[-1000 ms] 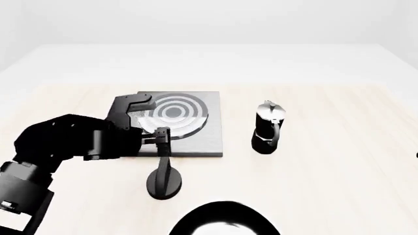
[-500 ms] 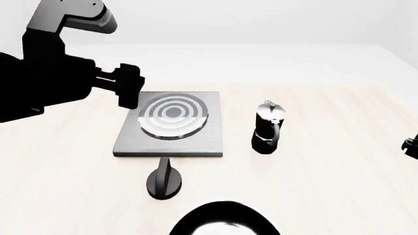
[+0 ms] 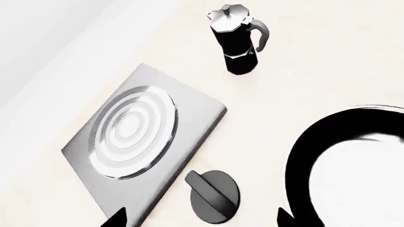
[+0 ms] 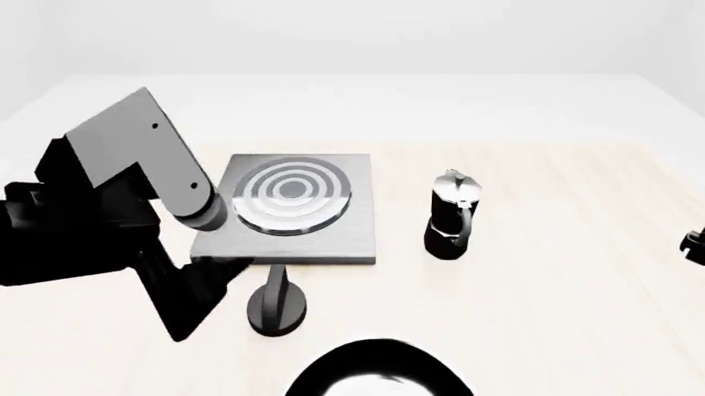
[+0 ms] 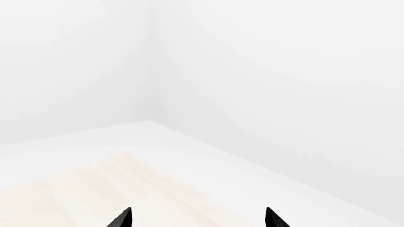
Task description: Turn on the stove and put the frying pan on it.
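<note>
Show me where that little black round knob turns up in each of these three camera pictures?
Head view: the knob sits low, left of centre, just in front of the stove.
Left wrist view: knob near the bottom edge, centre.
Right wrist view: not in it.
Shared landmark: the stove beside it in both.

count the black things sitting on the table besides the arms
3. The knob sits just in front of the stove, the moka pot stands to the stove's right, and the frying pan lies nearest the robot, partly cut off.

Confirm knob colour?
Black, with a raised ridge across it; knob shows best in the left wrist view.
</note>
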Tool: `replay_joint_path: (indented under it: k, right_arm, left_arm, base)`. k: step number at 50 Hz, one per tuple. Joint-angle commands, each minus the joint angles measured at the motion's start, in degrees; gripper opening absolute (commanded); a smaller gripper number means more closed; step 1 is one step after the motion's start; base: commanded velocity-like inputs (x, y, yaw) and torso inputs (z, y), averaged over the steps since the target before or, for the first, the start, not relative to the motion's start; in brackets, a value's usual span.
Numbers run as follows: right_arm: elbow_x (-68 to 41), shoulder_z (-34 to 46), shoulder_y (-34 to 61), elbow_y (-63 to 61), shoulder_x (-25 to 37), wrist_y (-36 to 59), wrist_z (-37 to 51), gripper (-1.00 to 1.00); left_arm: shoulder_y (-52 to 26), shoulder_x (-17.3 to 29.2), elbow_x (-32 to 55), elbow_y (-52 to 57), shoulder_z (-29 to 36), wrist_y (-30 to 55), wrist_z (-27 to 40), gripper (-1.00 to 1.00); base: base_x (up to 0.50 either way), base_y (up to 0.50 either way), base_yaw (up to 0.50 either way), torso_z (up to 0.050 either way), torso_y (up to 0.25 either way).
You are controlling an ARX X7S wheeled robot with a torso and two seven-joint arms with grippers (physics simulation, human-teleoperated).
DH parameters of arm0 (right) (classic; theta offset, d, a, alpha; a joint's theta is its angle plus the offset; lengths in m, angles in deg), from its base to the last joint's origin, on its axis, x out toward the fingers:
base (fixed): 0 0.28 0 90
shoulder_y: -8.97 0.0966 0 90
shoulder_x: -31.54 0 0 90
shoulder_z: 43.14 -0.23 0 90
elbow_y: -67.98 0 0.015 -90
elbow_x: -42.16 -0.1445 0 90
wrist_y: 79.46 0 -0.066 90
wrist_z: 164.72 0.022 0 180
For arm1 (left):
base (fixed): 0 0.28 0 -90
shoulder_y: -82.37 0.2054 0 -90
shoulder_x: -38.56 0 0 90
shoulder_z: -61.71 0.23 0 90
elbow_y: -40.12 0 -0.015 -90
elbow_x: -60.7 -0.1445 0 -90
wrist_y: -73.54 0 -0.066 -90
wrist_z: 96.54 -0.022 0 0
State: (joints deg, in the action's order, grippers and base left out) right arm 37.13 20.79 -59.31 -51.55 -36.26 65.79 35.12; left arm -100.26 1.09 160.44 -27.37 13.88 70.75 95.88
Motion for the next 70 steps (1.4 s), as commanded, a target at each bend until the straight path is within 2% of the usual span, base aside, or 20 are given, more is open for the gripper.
replay_joint_path:
  k: [1,8,15,33,38,53,61,70]
  right_arm:
    - [0.15,0.00,-0.42,0.69,-0.10,-0.53,0.26,1.00]
    - [0.06,0.09,-0.50,0.62,-0.12,-0.26,0.29,1.00]
    - [0.05,-0.19,-0.51,0.83,0.07,-0.33,0.36,1.00]
    - [0.42,-0.46,0.37,0.86,-0.03,0.61,1.57,1.00]
    - [0.25,-0.07,0.49,0.87,0.18,0.90,1.32,1.00]
    - [0.14,-0.05,0.47,0.86,0.23,0.90,1.42,1.00]
    - [0.26,0.00,0.38,0.83,0.31,0.62,1.61,1.00]
    - [0.14,-0.08,0.71,0.64,0.57,1.08,1.64,1.00]
  left_arm:
    - [-10.15,5.14,16.94,4.23,9.73,-0.02,6.33,1.00]
    - [-14.63,7.97,25.12,6.32,15.49,-0.12,10.89,1.00]
    - [-15.92,9.54,31.37,11.42,20.24,-2.89,14.95,1.00]
    - [-11.61,9.35,33.41,17.99,23.01,-7.59,16.04,1.00]
    - [-10.78,9.97,30.50,15.77,22.43,-6.24,14.85,1.00]
    - [-10.94,10.02,30.31,15.81,22.62,-6.33,14.61,1.00]
    - [-8.85,8.17,32.31,18.75,24.30,-7.33,13.58,1.00]
    - [-6.51,9.50,30.43,18.22,24.58,-6.89,12.13,1.00]
  base:
    - [0.00,0.00,0.00,0.000,0.000]
    - [0.00,0.00,0.00,0.000,0.000]
    - [0.00,0.00,0.00,0.000,0.000]
    - [0.00,0.00,0.00,0.000,0.000]
    - [0.00,0.00,0.00,0.000,0.000]
    - [0.00,0.00,0.00,0.000,0.000]
    - [0.00,0.00,0.00,0.000,0.000]
    - [0.00,0.00,0.00,0.000,0.000]
